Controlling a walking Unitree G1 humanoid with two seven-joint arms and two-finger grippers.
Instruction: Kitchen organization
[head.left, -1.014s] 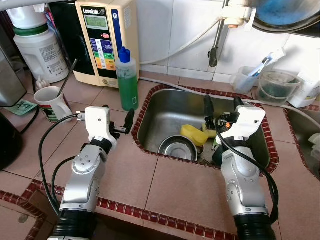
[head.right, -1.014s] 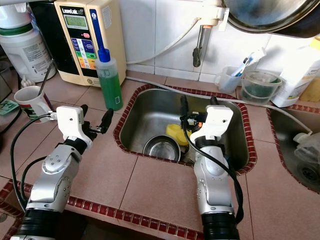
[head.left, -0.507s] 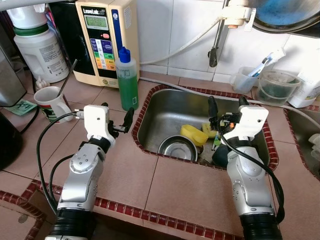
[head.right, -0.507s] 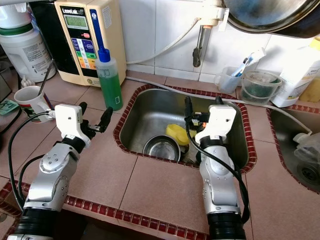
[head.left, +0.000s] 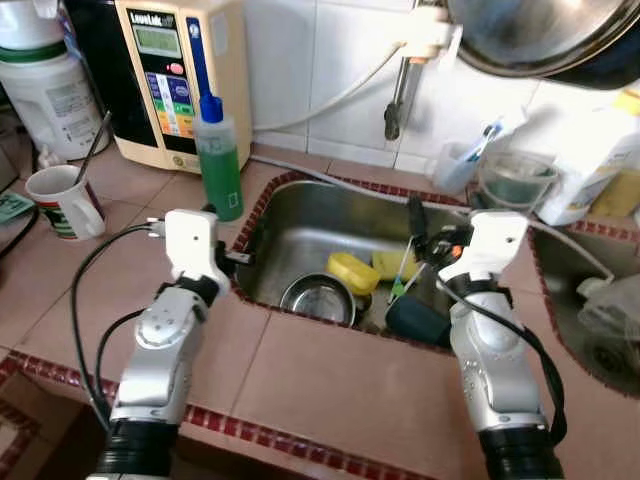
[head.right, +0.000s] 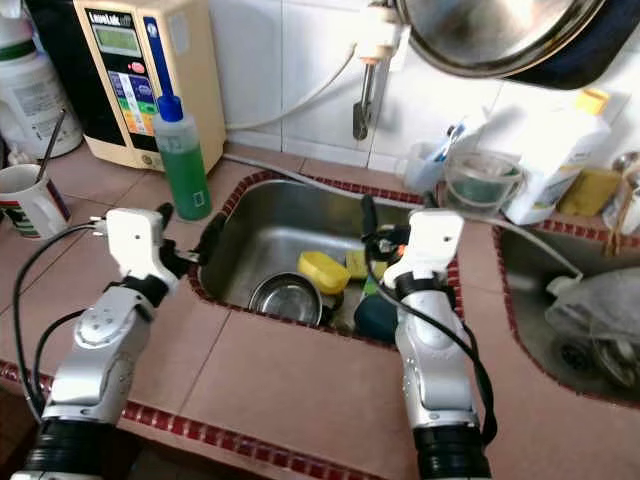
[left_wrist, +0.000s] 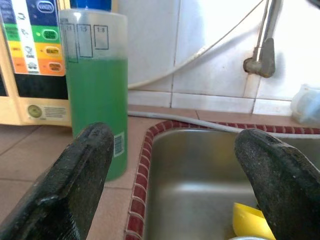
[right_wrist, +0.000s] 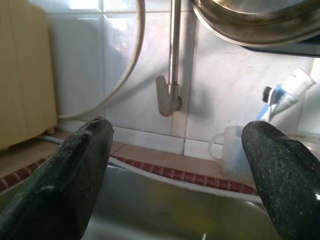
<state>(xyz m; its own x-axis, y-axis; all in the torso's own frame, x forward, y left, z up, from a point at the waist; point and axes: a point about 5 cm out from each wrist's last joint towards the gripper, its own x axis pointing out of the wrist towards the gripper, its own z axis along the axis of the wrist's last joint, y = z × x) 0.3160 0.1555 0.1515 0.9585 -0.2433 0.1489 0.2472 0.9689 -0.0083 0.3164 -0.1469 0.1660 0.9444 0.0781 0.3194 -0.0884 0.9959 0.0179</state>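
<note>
A steel sink (head.left: 305, 222) is set in the brown tiled counter. In it lie a steel bowl (head.left: 316, 297), a yellow sponge (head.left: 353, 272) and a dark round object (head.left: 415, 320). A green soap bottle (head.left: 219, 155) stands on the counter by the sink's left rim. My left gripper (head.left: 228, 240) is open over that rim, just in front of the bottle (left_wrist: 97, 110). My right gripper (head.left: 445, 215) hangs open above the sink's right half, pointing at the tap (right_wrist: 170, 95). Neither holds anything.
A mug (head.left: 62, 198) with a spoon and a cream water machine (head.left: 180, 80) stand at the back left. Behind the sink are a cup with a toothbrush (head.left: 458, 165), a plastic tub (head.left: 516, 180) and a white bottle (head.left: 600, 150). A pan (head.left: 540, 35) hangs overhead.
The whole picture has slid left as the camera turned right, bringing more of the right counter into view. Both arms keep about the same pose, fingers still open.
</note>
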